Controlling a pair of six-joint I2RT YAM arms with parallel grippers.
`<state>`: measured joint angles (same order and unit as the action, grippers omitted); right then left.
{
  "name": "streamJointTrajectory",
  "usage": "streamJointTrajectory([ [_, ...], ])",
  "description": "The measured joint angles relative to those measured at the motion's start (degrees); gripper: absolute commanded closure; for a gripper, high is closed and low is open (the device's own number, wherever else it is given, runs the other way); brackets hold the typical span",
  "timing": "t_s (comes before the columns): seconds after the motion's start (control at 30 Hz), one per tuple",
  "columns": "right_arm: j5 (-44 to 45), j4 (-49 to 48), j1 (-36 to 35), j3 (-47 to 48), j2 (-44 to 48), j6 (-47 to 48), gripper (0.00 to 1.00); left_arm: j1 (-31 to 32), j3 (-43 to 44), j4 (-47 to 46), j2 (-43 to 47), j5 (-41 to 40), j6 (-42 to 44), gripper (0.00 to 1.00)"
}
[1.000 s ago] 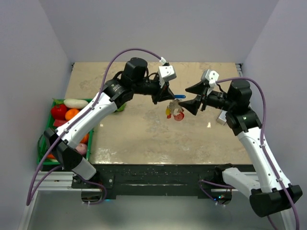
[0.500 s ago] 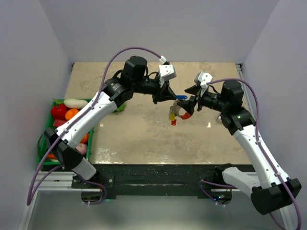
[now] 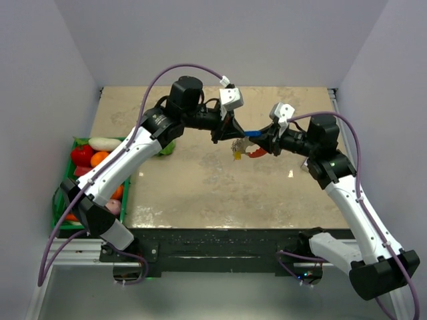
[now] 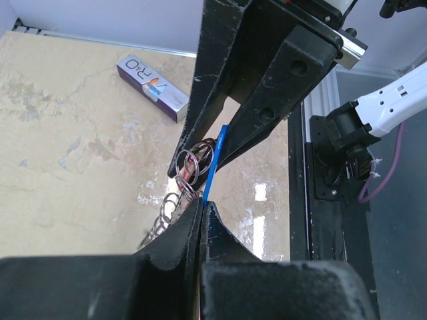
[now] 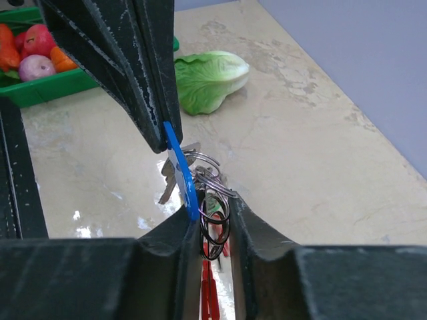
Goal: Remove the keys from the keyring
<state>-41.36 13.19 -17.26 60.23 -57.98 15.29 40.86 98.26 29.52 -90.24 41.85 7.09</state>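
Left end effector (image 3: pixel 233 135) and right end effector (image 3: pixel 265 141) meet above the middle of the tabletop (image 3: pixel 200 193), the left clamped shut on the blue key tag (image 3: pixel 251 133), the right closing on the keyring; keyring (image 5: pixel 213 200) and other keys (image 3: pixel 236 153) hang beneath

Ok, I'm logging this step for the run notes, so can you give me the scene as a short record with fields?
Left gripper: shut on the blue tag
Right gripper: closing on the keyring, right beside the blue tag's other end
Keys: bunched on the keyring, held above the table, none visibly off
Red fob: hanging below the keyring
Elsewhere: lettuce, green tray of produce, small box
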Motion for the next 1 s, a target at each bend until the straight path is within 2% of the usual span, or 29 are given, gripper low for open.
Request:
streamJointTrajectory([
  [0.1, -1.7, 0.0, 0.6, 0.0, 0.0, -0.3, 0.98, -0.3, 0.0, 0.0, 0.0, 0.6, 0.0, 1.00],
  [0.17, -3.2, -0.1, 1.5, 0.0, 0.0, -0.8, 1.00, -0.5, 0.0, 0.0, 0.0, 1.2, 0.0, 1.00],
  [0.7, -18.5, -4.3, 7.5, 0.0, 0.0, -8.9, 1.00, -1.6, 0.0, 0.1, 1.1, 8.2, 1.5, 1.00],
  [1.0, -21.8, -7.3, 8.0, 0.0, 0.0, -13.8, 1.00, -1.9, 0.0, 0.1, 1.4, 11.0, 1.5, 1.00],
])
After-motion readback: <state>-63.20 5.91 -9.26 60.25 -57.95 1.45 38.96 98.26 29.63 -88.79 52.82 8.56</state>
